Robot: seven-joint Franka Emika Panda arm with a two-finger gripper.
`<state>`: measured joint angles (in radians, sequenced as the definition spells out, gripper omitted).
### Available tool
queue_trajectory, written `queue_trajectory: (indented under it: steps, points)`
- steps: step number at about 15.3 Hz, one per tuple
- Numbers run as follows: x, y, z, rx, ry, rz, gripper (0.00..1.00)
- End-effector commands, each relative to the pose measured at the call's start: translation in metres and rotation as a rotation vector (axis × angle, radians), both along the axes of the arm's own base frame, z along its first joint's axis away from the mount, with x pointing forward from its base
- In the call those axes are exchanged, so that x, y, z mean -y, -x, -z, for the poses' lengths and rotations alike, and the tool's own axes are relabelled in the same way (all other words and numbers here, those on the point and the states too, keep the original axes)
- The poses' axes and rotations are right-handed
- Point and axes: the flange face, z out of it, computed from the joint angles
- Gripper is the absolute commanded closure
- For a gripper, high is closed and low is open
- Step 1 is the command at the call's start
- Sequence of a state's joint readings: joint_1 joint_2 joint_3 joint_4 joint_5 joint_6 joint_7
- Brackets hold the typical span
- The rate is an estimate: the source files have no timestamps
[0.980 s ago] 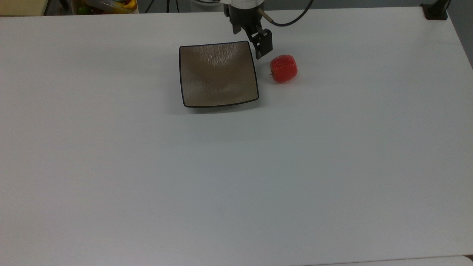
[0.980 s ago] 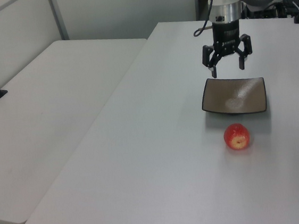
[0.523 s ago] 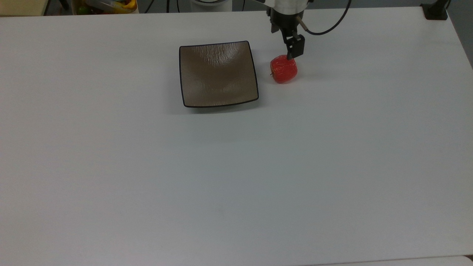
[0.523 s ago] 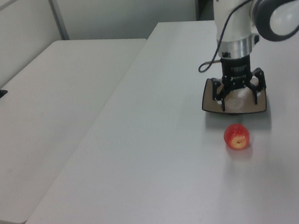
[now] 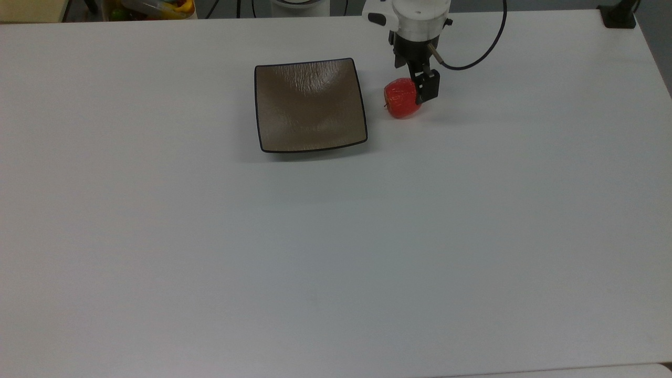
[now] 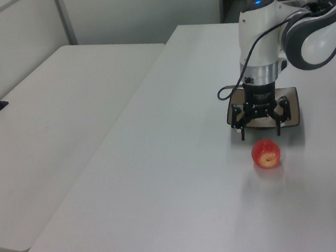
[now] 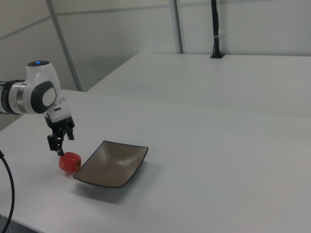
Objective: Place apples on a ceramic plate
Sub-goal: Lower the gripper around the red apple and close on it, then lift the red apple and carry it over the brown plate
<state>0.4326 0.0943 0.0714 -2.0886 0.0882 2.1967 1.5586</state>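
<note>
Fingers: the fingers [image 6: 242,131] of the gripper [image 6: 260,125] stand apart, tips pointing down, nothing between them (the left view shows the gap plainly).
Gripper position: in the top view it sits upper centre-right of the frame, overlapping the right edge of the apple [image 5: 401,98]; in the left view it hangs just above and behind the fruit, in front of the plate.
Apple: resting on the bench [image 5: 336,236], in the upper middle of the top view, just beside the right edge of the ceramic plate [image 5: 308,105] and apart from it; its short stem points toward the plate in that view.
Plate: square, shallow, empty, upper centre of the top view.
Step in hand: lining up over the apple before the descent, as I judge it.
Doing it well: centre the open fingers over the middle of the fruit, not its edge, so both pads meet the broad sides; come straight down, then close gently (a rounded body is likely to squirt out of an off-centre pinch).
Watch for: a fingertip landing on top of the apple and rolling it toward the plate rim.
After the grasp: lift clear of the upturned rim before carrying across.
</note>
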Motion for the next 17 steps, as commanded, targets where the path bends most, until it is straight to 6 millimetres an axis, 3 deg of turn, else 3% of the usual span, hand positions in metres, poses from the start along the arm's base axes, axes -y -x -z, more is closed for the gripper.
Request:
queue_trajectory:
  steps: [1, 11, 14, 15, 17]
  points:
    - [-0.008, 0.003, 0.017, -0.010, -0.002, 0.011, 0.00]
    - [-0.013, 0.005, 0.044, -0.024, 0.012, -0.014, 0.00]
    - [-0.013, 0.004, 0.047, -0.014, 0.031, -0.034, 0.32]
    - [-0.014, 0.004, 0.048, -0.015, 0.033, -0.037, 0.38]
    - [-0.015, 0.005, 0.048, -0.014, 0.034, -0.044, 0.41]
